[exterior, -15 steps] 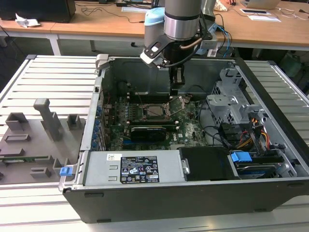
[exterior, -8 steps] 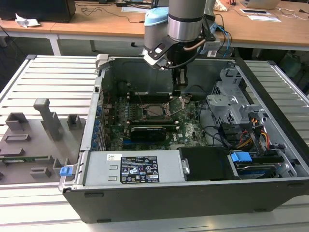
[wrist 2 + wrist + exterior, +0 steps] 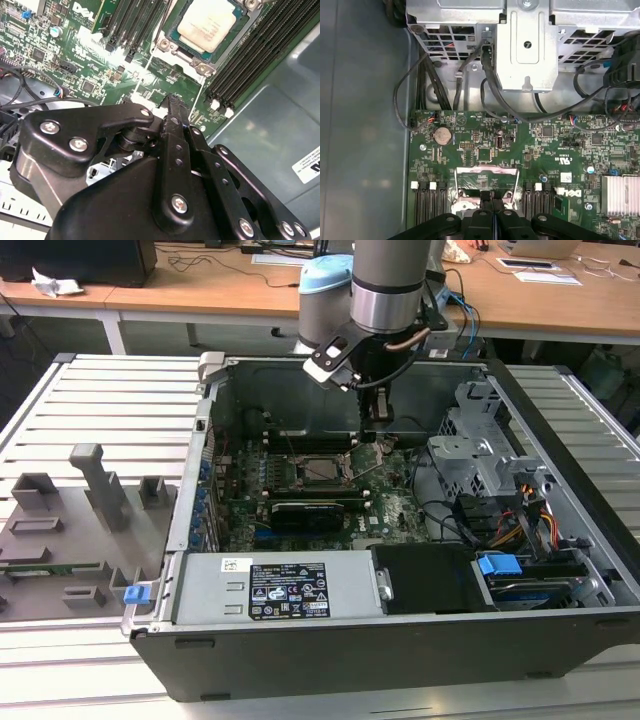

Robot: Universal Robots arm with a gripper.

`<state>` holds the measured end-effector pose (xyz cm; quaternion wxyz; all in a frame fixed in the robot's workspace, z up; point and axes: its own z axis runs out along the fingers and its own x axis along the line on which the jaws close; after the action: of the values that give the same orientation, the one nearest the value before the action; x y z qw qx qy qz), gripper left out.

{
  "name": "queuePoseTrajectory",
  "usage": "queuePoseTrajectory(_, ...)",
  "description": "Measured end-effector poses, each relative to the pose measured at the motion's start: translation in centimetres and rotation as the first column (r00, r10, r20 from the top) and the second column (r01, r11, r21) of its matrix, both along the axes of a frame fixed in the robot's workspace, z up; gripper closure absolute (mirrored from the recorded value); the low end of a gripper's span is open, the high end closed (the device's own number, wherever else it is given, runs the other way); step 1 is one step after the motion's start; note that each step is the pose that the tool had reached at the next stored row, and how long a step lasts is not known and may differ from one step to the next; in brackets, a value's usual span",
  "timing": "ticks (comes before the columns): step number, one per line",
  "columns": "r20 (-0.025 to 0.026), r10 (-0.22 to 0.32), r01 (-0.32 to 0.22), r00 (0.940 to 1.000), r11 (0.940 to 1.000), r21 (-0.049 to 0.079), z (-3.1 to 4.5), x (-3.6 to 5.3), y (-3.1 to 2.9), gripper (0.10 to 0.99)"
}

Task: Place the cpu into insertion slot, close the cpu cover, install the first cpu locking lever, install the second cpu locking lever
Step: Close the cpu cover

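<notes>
The cpu, a pale silver square, lies in the insertion slot on the green board. The cpu cover, a thin silver frame, stands swung open on the side of the slot toward the exterior view's right. My gripper hangs from the arm over the board just beside the slot, on that same side. Its black fingers are shut together with nothing between them, and the gripper sits close to the raised cover. Whether it touches the cover I cannot tell.
The open computer case has a metal drive cage with cables at the exterior view's right. A power supply sits at the front, and long black memory slots flank the socket. A black card lies below the socket. Grey fixtures stand outside, left.
</notes>
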<state>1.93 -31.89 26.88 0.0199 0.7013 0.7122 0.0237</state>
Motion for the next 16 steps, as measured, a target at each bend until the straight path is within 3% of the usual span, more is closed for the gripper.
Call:
queuePoseTrajectory(9, 0.0, 0.0, 0.0, 1.0, 1.0, 0.0, -0.71, 0.46, 0.05, 0.98)
queuePoseTrajectory(16, 0.0, 0.0, 0.0, 1.0, 1.0, 0.0, -1.01, 1.94, 0.13, 0.98)
